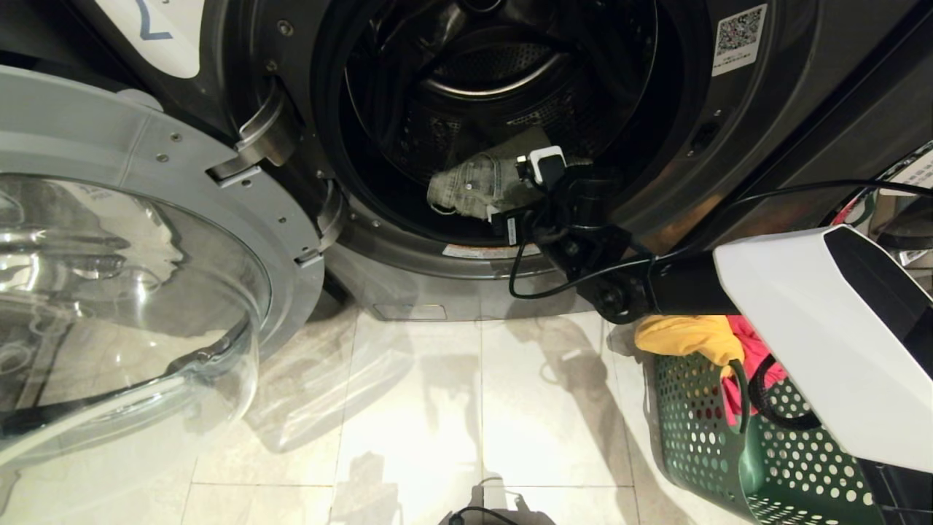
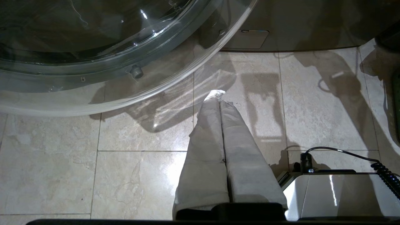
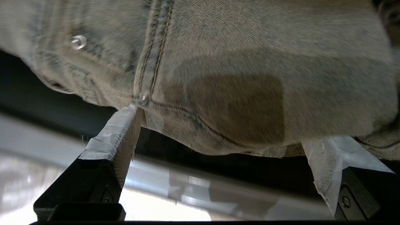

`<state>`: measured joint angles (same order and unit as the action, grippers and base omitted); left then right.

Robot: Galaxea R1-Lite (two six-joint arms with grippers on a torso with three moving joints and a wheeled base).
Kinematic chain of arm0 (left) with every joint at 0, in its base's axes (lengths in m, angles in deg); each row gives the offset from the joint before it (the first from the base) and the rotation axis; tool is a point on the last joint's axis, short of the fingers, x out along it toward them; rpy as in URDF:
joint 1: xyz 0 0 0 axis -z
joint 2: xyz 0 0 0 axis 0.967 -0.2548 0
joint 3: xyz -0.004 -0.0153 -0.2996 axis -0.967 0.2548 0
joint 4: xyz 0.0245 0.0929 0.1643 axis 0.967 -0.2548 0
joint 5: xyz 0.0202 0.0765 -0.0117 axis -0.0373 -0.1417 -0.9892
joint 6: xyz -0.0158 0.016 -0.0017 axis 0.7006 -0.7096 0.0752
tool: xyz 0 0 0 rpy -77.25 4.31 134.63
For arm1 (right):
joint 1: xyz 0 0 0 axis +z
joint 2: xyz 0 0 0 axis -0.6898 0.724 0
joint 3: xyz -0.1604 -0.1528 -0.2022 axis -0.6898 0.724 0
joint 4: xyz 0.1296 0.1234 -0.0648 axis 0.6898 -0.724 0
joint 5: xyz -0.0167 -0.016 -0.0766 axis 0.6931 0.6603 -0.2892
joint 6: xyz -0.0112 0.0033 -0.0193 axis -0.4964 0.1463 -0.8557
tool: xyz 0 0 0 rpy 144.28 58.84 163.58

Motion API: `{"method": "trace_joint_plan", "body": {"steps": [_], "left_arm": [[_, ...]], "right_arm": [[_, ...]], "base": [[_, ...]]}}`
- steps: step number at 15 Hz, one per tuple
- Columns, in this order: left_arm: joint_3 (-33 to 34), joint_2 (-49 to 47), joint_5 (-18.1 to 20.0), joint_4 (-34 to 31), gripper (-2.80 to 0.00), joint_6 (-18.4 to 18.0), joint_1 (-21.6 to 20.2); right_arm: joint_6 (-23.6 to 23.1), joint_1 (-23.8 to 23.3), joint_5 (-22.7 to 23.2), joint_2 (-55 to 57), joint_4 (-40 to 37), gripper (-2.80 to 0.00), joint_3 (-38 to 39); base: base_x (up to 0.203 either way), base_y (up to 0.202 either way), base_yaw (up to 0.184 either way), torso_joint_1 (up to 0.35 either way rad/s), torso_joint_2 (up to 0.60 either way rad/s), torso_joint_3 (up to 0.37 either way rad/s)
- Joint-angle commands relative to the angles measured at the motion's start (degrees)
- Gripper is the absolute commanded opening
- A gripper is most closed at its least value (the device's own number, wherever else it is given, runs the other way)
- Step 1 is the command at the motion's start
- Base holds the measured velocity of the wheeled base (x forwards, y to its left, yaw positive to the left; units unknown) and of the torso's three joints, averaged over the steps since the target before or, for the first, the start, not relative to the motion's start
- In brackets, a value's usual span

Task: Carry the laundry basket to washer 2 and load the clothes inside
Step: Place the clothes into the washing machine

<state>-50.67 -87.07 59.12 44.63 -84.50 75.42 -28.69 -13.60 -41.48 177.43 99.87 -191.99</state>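
Reaching Into the Drum

Reaching through the open door of washer 2 (image 1: 656, 182), the right gripper (image 1: 521, 191) sits at the drum's lip with its fingers (image 3: 112, 140) spread wide beside the denim trousers (image 1: 474, 186), which lie inside the drum. The left gripper (image 2: 218, 97) hangs clenched over the floor tiles (image 2: 140, 175). The laundry basket (image 1: 736, 452) stands on the floor at right, holding the yellow cloth (image 1: 685, 337) and red-pink cloth (image 1: 754, 350).

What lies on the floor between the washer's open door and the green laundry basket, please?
In the head view, only bare tiled floor lies between the open door and the laundry basket; nothing sits on it.
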Motion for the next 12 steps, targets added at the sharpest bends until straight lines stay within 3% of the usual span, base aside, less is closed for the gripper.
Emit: {"method": "trace_joint_plan", "body": {"steps": [1, 4, 6, 12], "left_arm": [[0.00, -0.08, 0.00, 0.01, -2.80, 0.03, -0.01], [0.00, -0.08, 0.00, 0.01, -2.80, 0.01, -0.01], [0.00, 0.00, 0.00, 0.01, -2.80, 0.01, -0.01], [0.00, 0.01, 0.00, 0.01, -2.80, 0.09, -0.01]], "right_arm": [[-0.49, 0.11, 0.12, 3.93, 4.27, 0.00, -6.21], [-5.07, 0.71, 0.38, 6.09, 23.48, 0.00, -6.31], [-7.07, 1.72, 0.05, 6.64, 31.34, 0.00, -6.06], [-6.27, 5.44, -0.44, -5.55, 31.93, 0.00, 1.85]], "base": [[0.000, 0.000, 0.000, 0.000, 0.00, 0.000], [0.000, 0.000, 0.000, 0.000, 0.00, 0.000], [0.000, 0.000, 0.000, 0.000, 0.00, 0.000], [0.000, 0.000, 0.000, 0.000, 0.00, 0.000]]}}
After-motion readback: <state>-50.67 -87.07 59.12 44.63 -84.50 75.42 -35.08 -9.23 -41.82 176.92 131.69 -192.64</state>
